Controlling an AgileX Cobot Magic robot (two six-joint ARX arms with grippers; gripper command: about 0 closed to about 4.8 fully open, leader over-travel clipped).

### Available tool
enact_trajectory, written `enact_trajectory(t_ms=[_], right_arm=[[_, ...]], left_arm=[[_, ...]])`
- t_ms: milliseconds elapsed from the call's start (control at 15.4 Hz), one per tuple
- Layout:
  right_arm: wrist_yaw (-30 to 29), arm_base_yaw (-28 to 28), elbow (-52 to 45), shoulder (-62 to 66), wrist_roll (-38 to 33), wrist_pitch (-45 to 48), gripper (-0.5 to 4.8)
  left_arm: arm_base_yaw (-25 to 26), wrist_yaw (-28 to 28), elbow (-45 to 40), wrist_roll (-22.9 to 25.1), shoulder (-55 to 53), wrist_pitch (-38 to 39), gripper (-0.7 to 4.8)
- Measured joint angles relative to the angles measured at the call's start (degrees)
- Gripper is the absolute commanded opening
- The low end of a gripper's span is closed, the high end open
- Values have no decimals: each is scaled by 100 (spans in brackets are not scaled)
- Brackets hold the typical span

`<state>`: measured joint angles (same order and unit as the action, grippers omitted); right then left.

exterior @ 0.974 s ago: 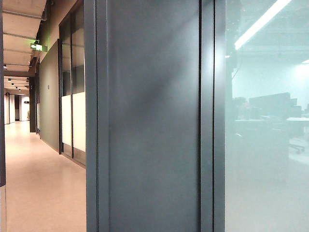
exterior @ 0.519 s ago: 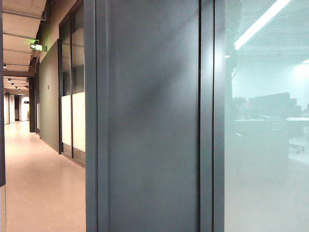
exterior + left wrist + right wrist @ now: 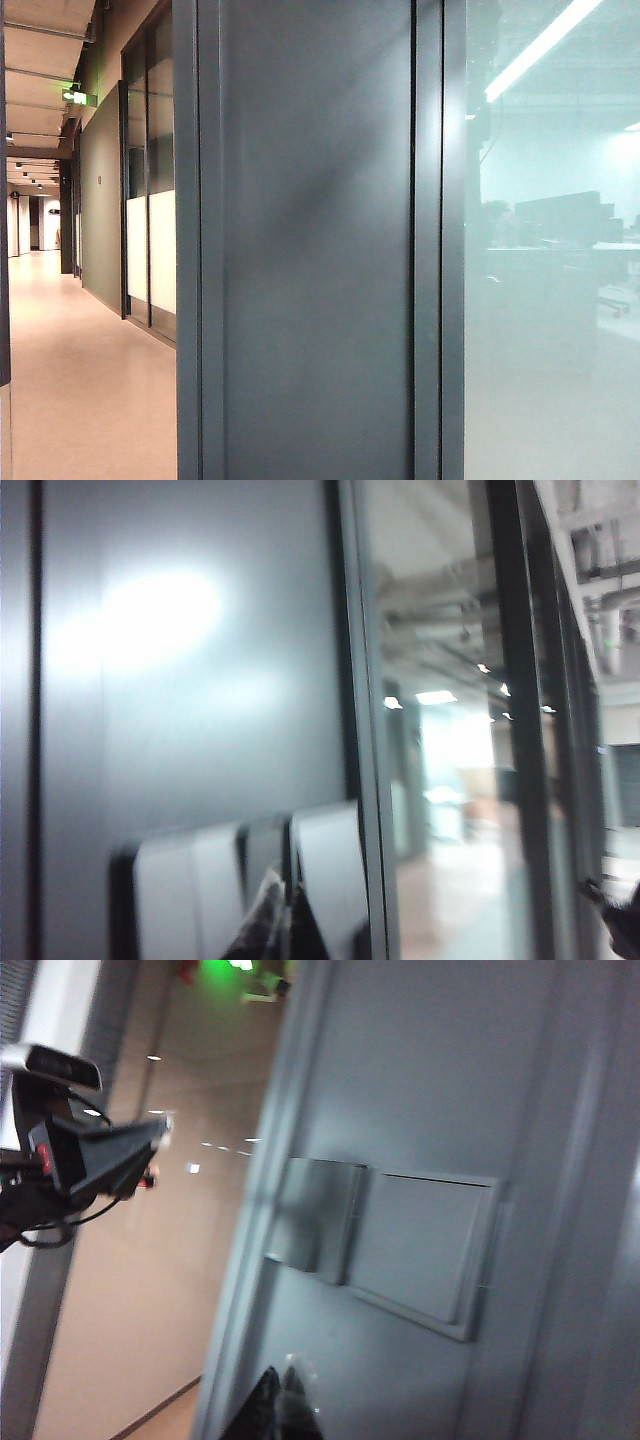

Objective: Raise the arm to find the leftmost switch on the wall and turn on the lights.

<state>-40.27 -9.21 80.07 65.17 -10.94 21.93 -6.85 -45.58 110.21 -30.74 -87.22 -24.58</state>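
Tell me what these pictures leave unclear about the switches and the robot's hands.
- Exterior view: no switch or hand shows; the grey wall panel fills the middle of the picture.
- Left wrist view: the switches are blurred and cut off by the picture's edge, so their positions are unreadable. The left hand shows only dark tips.
- Right wrist view: the switch plate is motion-blurred. The right hand is mostly out of frame; contact cannot be judged.

Clearance at the wall

Dark grey flat wall panel (image 3: 315, 250) blocks forward travel; raised grey rectangular switch plates (image 3: 415, 1250) protrude. Left gripper (image 3: 283, 920) and right gripper (image 3: 280, 1400), jaws together, sit near plates. Beige-floored corridor (image 3: 85, 380) alongside is open.
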Motion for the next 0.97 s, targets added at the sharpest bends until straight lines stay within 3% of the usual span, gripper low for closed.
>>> enact_trajectory(t_ms=[260, 389, 714, 974], right_arm=[[-2, -2, 0, 0, 0, -9, -1], [-81, -4, 0, 0, 0, -39, -1], [-186, -4, 0, 0, -2, -251, -1], [-186, -7, 0, 0, 0, -256, -1]], left_arm=[[2, -793, 35, -708, -363, 208, -5], [2, -1029, 31, -796, -409, 295, -5], [2, -907, 33, -791, -426, 256, -5], [-387, -468, 33, -385, -501, 260, -5]])
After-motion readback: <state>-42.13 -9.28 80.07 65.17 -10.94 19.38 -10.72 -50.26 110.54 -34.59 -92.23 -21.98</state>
